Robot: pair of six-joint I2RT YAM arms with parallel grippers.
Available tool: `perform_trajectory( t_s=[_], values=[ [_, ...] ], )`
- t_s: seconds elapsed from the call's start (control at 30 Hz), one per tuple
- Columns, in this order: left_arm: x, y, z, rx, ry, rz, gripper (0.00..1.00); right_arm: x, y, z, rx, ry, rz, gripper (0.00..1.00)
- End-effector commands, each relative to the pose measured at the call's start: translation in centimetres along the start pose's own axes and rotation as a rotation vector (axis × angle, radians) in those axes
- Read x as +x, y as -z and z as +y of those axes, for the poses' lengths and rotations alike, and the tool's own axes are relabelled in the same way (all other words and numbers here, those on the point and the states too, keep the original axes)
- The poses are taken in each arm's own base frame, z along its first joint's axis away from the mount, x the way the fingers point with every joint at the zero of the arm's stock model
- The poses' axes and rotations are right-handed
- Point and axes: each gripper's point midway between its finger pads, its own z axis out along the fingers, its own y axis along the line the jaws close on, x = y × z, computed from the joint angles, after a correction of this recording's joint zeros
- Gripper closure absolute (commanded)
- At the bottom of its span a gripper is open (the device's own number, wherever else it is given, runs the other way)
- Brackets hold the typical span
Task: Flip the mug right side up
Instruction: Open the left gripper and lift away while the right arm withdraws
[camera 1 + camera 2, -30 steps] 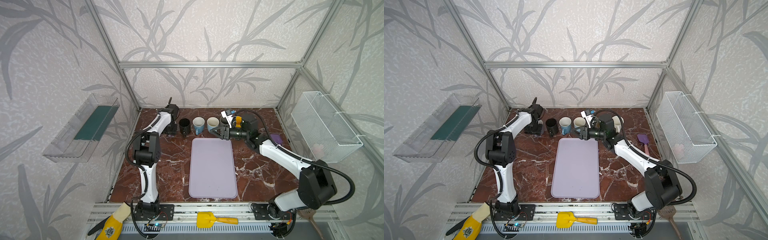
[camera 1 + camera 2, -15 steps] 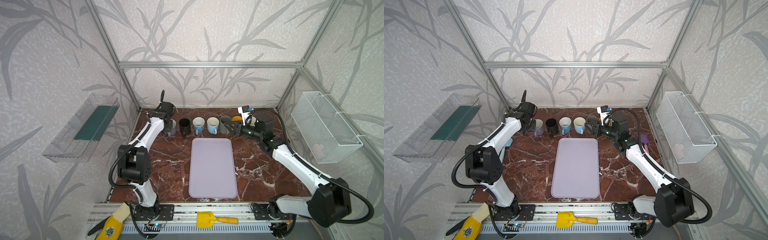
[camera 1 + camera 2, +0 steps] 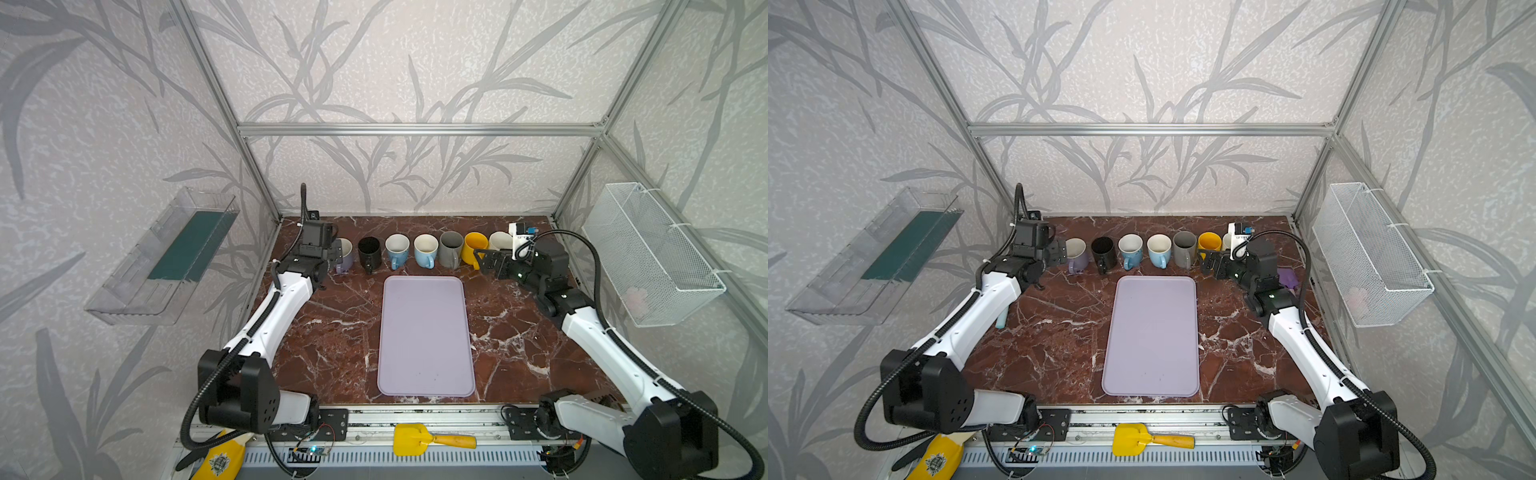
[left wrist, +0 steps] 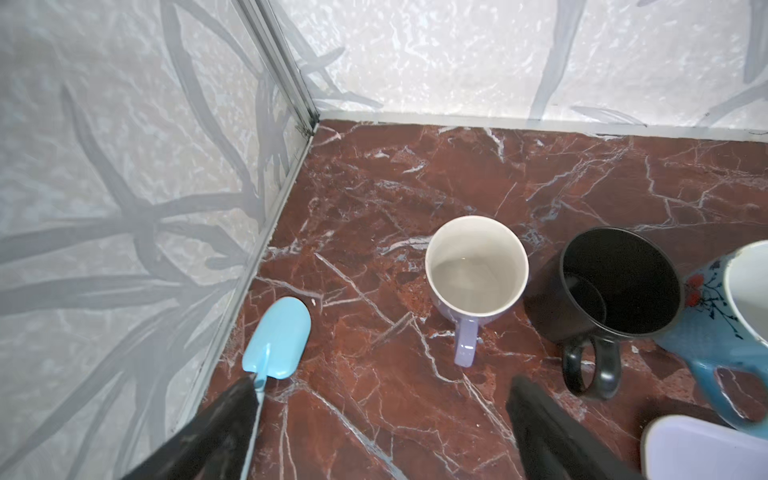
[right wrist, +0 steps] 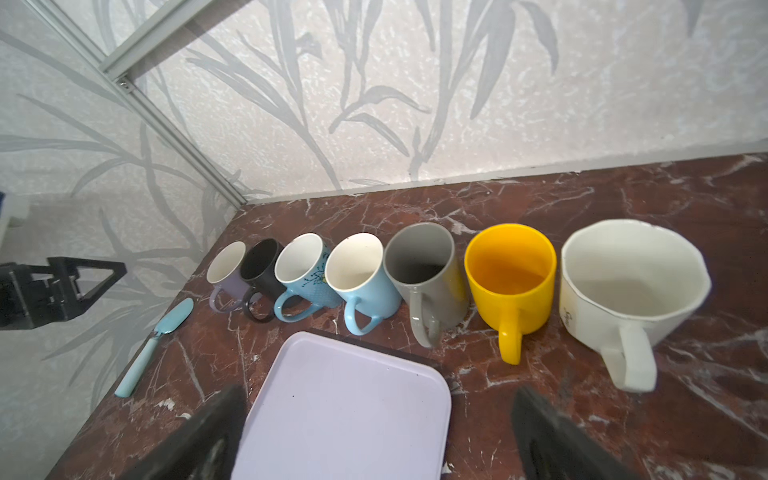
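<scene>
faintly, unreadable cursive script [image 5: 567,320] on the upright white mug [image 5: 631,274]

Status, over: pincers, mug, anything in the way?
Left pincer open, empty, near lilac mug. Right pincer open, empty, near yellow mug. Mug row: all seven mouth up. Tray in front, nothing blocking.

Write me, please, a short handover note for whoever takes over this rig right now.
Left gripper: open, empty, by the purple mug.
Right gripper: open, empty, close to the yellow mug.
Mugs: seven in a row at the back of the table, behind the tray, all rim up.
Done: no mug is upside down.
Left: probably only pulling both arms back.
</scene>
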Motion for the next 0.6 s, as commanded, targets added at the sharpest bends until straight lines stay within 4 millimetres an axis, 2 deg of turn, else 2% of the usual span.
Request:
perform_trajectory(
  t_s=[0.0, 0.27, 0.37, 0.57],
  values=[
    [-0.2, -0.1, 1.3, -0.062, 0.006, -0.043, 0.01, -0.5, 1.1, -2.2, 0.134, 0.083, -0.04, 0.01],
    [4.0, -3.4, 2.6, -0.079, 0.07, -0.033, 0.01, 0.9, 2.0, -7.4, 0.327, 0.103, -0.046, 0.01],
    [5.4, -4.4, 2.6, -0.087, 0.054, -0.082, 0.01, 1.2, 2.0, -8.4, 0.35, 0.098, -0.063, 0.01],
    [7.4, -4.8, 3.7, -0.101, 0.109, -0.196, 0.01, 1.7, 2.2, -10.2, 0.377, 0.082, -0.102, 0.01]
  ],
)
